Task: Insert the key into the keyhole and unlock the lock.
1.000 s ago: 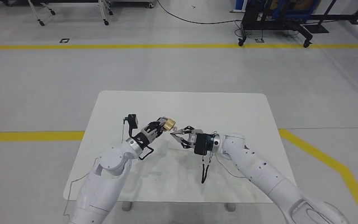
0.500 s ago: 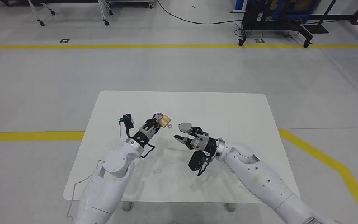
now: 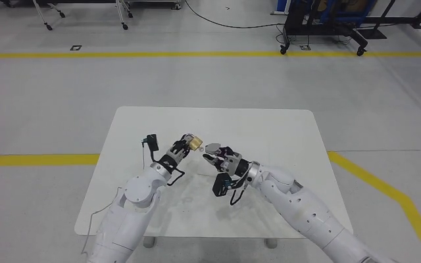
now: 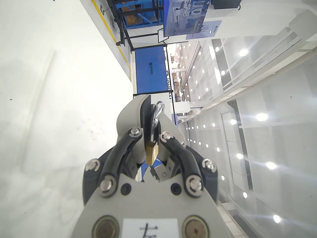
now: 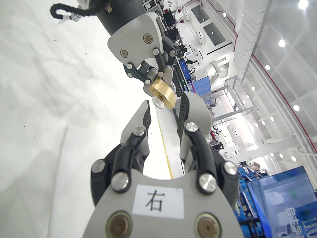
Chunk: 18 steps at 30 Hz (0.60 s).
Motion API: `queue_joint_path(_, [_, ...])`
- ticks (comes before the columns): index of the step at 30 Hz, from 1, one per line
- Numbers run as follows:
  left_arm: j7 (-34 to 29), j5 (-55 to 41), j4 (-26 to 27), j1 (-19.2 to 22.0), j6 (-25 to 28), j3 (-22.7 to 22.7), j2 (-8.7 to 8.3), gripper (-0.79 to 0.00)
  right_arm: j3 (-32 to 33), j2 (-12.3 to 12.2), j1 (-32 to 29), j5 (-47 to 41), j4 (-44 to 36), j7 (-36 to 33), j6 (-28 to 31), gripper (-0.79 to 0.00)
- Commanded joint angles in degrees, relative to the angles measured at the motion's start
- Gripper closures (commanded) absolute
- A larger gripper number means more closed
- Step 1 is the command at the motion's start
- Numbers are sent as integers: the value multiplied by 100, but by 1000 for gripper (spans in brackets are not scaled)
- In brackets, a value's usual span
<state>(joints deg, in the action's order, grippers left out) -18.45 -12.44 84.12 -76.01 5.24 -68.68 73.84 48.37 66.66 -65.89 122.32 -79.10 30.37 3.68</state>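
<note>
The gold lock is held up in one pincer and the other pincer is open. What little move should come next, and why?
Probably ease the right pincer forward until its open fingers sit either side of the key. The left pincer holds the brass lock, the key's silver head seems to stick out of it, and the right pincer is empty, just short of the key.

One brass lock; one silver key, its head touching the lock; two grippers: left gripper closed around the lock, right gripper spread just beside the lock; one white table, beneath the lock.
</note>
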Motion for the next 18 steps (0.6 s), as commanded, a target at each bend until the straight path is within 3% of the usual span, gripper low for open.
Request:
queue_joint_path(1, [-13, 10, -6, 1, 4, 2, 1, 0, -24, 19, 37, 6, 25, -70, 30, -246])
queue_joint_path(9, [-120, 69, -22, 24, -40, -1, -1, 0, -234, 137, 197, 48, 131, -291, 104, -228])
queue_joint_path(11, [-130, 79, -26, 23, -40, -4, -1, 0, -261, 160, 226, 34, 167, -296, 109, -46])
queue_joint_path(12, [-133, 82, -25, 24, -43, -6, 0, 0, -265, 170, 231, 7, 185, -274, 100, 0])
queue_joint_path(18, [-225, 142, -15, 26, -23, 5, -3, 0, -227, 216, 227, -542, 393, 211, 299, 0])
